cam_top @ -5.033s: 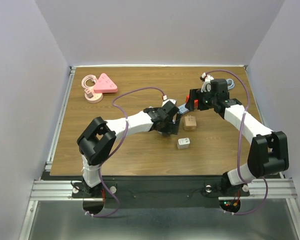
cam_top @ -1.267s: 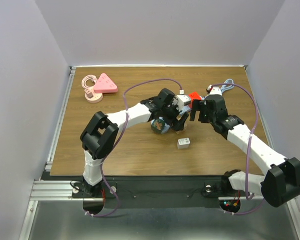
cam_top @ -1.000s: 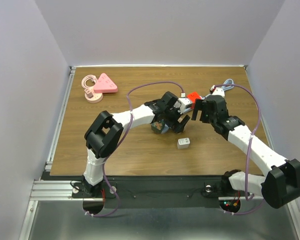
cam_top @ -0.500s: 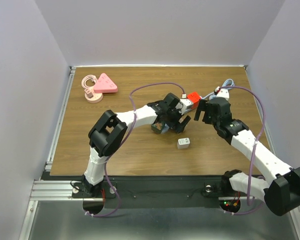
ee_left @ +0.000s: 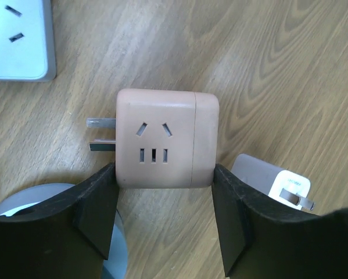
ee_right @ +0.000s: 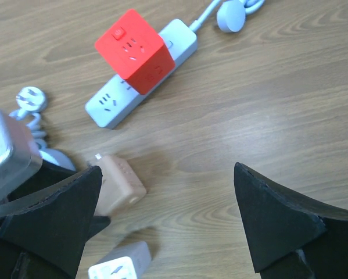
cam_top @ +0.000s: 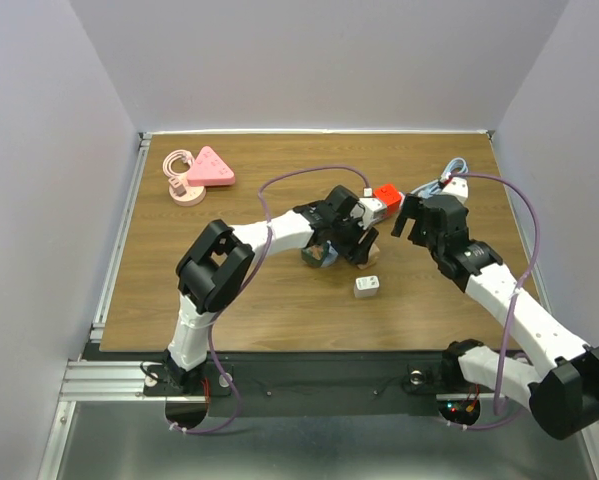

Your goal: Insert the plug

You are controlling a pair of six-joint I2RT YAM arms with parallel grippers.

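We are gripping pink plug (ee_left: 165,139) on tabletop (ee_left: 278,58), left fingers (ee_left: 92,203) pressing its sides; right fingers (ee_right: 278,221) hanging wide apart, empty, near it; power strip (ee_right: 110,103) just beyond.

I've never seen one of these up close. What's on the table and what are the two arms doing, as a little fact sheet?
left fingers: against both sides of the beige adapter
adapter: lying on the table, prongs bare, in no socket
right fingers: open, nothing between them
strip: on the table, red cube sitting on it
charger: white, near the adapter, not touching it
plug inserted: not yet
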